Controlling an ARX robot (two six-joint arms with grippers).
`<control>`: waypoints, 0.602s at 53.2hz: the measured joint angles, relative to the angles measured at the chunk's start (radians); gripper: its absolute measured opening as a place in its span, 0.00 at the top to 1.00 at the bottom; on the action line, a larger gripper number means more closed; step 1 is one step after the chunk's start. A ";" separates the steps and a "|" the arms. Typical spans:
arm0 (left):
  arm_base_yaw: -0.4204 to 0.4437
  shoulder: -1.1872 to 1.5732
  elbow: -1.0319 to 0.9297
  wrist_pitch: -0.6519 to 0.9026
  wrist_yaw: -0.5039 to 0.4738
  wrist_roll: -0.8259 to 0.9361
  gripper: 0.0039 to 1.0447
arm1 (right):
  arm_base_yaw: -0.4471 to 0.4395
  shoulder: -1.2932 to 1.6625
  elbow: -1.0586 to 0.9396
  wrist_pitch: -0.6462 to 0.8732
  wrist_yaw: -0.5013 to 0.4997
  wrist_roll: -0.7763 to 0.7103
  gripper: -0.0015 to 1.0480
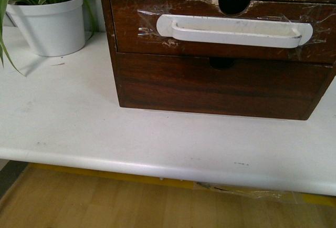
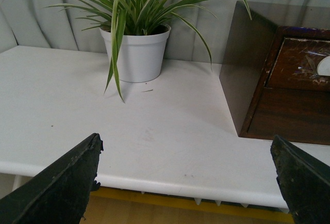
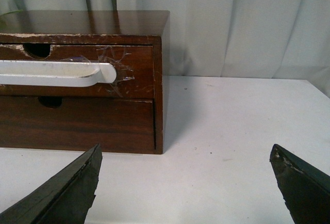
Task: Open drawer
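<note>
The drawer (image 1: 136,31) is the upper one of a dark brown wooden chest (image 1: 210,91) on the white table. It is scratched, shut, with a long white handle (image 1: 233,30) taped on and a half-round notch (image 1: 234,6) in its top edge. It also shows in the right wrist view (image 3: 139,61) with its handle (image 3: 56,73), and partly in the left wrist view (image 2: 301,64). Neither arm shows in the front view. My left gripper (image 2: 185,154) is open and empty, over the table's front edge, left of the chest. My right gripper (image 3: 185,162) is open and empty, off the chest's right front corner.
A plain lower drawer front (image 1: 220,83) without a handle sits under the drawer. A white pot with a striped green plant (image 1: 50,23) stands left of the chest, also in the left wrist view (image 2: 136,53). The white table (image 1: 79,117) ends at a front edge above wooden floor (image 1: 105,201). Grey curtain behind.
</note>
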 joint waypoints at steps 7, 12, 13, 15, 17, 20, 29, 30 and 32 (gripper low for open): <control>0.000 0.000 0.000 0.000 0.000 0.000 0.06 | 0.000 0.000 0.000 0.000 0.000 0.000 0.09; 0.000 0.000 0.000 0.000 0.000 0.000 0.06 | 0.000 0.000 0.000 0.000 0.000 0.000 0.09; 0.000 0.000 0.000 0.000 0.000 0.000 0.06 | 0.000 0.000 0.000 0.000 0.000 0.000 0.09; 0.000 0.000 0.000 0.000 0.000 0.000 0.06 | 0.000 0.000 0.000 0.000 0.000 0.000 0.09; 0.000 0.000 0.000 0.000 0.000 0.000 0.06 | 0.000 0.000 0.000 0.000 0.000 0.000 0.09; 0.000 0.000 0.000 0.000 0.000 0.000 0.06 | 0.000 0.000 0.000 0.000 0.000 0.000 0.09; 0.000 0.000 0.000 0.000 0.000 0.000 0.06 | 0.000 0.000 0.000 0.000 0.000 0.000 0.09; 0.000 0.000 0.000 0.000 0.000 0.000 0.06 | 0.000 0.000 0.000 0.000 0.000 0.000 0.09; 0.000 0.000 0.000 0.000 0.000 0.000 0.06 | 0.000 0.000 0.000 0.000 0.000 0.000 0.09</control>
